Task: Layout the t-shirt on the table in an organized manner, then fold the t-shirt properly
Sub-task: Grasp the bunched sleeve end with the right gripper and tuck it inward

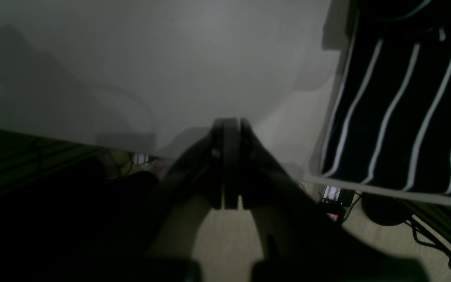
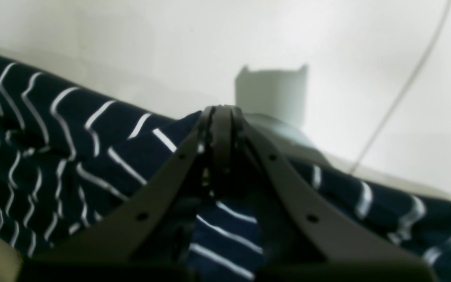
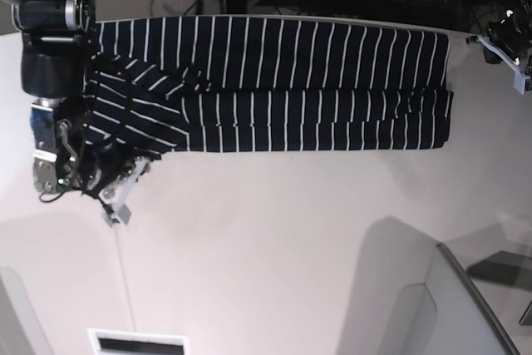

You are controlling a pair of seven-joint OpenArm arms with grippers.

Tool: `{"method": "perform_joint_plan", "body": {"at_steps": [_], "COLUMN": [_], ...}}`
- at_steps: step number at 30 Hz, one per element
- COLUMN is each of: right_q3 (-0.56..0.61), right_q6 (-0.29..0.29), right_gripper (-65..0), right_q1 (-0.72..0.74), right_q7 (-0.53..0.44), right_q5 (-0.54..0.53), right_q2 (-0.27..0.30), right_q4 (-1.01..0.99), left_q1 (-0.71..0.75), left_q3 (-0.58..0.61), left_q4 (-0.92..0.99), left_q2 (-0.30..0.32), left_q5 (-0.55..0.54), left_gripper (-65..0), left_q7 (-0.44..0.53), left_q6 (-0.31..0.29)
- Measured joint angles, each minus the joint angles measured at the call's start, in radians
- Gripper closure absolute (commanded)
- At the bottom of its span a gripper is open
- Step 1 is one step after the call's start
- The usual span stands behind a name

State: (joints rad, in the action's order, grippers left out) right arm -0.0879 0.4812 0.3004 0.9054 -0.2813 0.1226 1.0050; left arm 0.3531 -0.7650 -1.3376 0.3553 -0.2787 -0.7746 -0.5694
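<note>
The t-shirt (image 3: 274,89) is lying along the far edge of the table (image 3: 274,247), folded into a long band, one sleeve doubled over at the end nearest the right arm. The right gripper (image 2: 220,113) is pinching a fold of striped cloth there, jaws fully closed on it, evidently to carry that end over. The left gripper (image 1: 227,129) is hanging closed and empty beside the opposite end, clear of the fabric. The pinched layers are hiding under the fingers (image 2: 178,156); the layer count is unreadable.

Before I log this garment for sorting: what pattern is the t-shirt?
The t-shirt is dark navy with thin white stripes, clearest in the base view.
</note>
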Motion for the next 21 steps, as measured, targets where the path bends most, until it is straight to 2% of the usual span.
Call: {"method": "perform_joint_plan", "body": {"at_steps": [8,13,19,21], "right_q3": [-0.004,-0.076,-0.101,-0.1], "right_q6": [-0.003,-0.003,-0.003,-0.002], "right_gripper": [-0.8,-0.8,-0.8,-0.8], "right_q1": [-0.1,-0.199,-0.322,-0.357], "right_q7": [0.128,0.209,0.271,0.273], "right_q5": [-0.005,-0.006,0.0,-0.004], "right_q2": [-0.006,-0.064,-0.069,-0.071], "right_q4": [0.259,0.414,0.603,0.649], "left_q1": [-0.002,-0.004,-0.035,-0.03], "left_q3": [0.0,0.0,0.004,0.037], "left_q4": [0.061,0.055,0.057,0.058], "left_q2": [0.006,0.007,0.005,0.012], "left_q5": [0.008,0.001,0.0,0.008], "left_gripper": [0.0,0.0,0.0,0.0], "left_q7": [-0.001,0.0,0.003,-0.002], "left_q6": [0.001,0.0,0.0,0.009]}}
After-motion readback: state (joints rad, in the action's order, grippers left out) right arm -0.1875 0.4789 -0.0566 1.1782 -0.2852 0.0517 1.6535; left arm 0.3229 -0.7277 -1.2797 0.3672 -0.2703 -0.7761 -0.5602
